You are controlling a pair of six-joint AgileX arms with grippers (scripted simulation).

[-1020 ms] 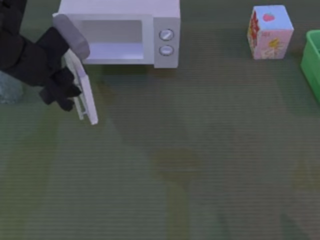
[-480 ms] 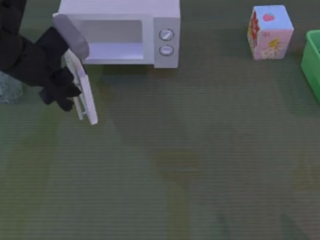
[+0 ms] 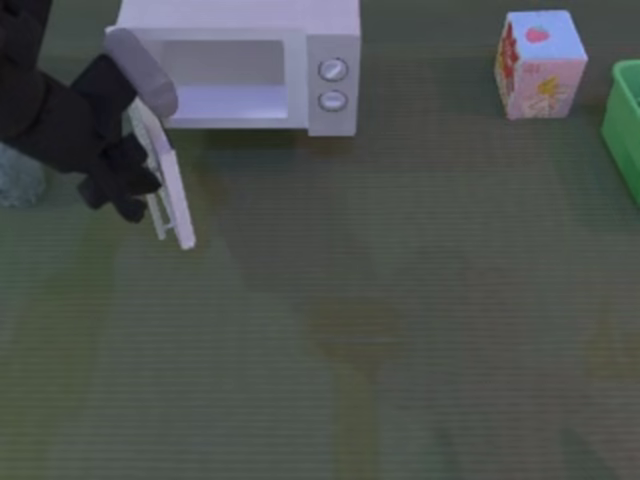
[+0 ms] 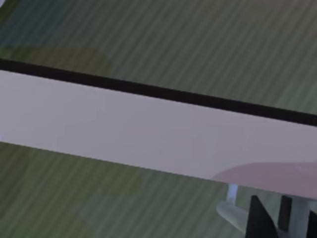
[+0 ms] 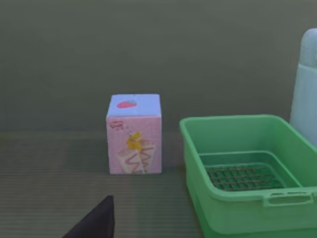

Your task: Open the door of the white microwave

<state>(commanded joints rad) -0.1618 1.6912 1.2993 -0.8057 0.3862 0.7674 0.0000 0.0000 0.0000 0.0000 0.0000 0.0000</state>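
The small white boxy toy microwave [image 3: 240, 65] with two round silver knobs [image 3: 332, 84] stands at the far left part of the green-brown desk [image 3: 400, 330], its cavity exposed. The flat white rectangular door [image 3: 165, 175] is swung out wide from the left front corner, standing edge-on toward the near side, with its thin handle [image 3: 160, 215] on the outer face.

The left arm's black tool [image 3: 125, 190] sits against the handle side of the door, its fingers pressed around the handle. In the left wrist view the door [image 4: 148, 134] fills the frame as a broad pale band with a dark edge, and a black fingertip [image 4: 260, 220] shows beside the pale handle post [image 4: 232, 196].

A pastel pink carton [image 3: 540, 65] with a strawberry picture stands at the far right, well apart from the microwave, just beside a green plastic bin [image 3: 625, 125] at the right edge. The right wrist view shows the carton [image 5: 133, 134] and bin [image 5: 242, 168] with a wire grid inside. Whether the right tool is spread or closed I cannot tell
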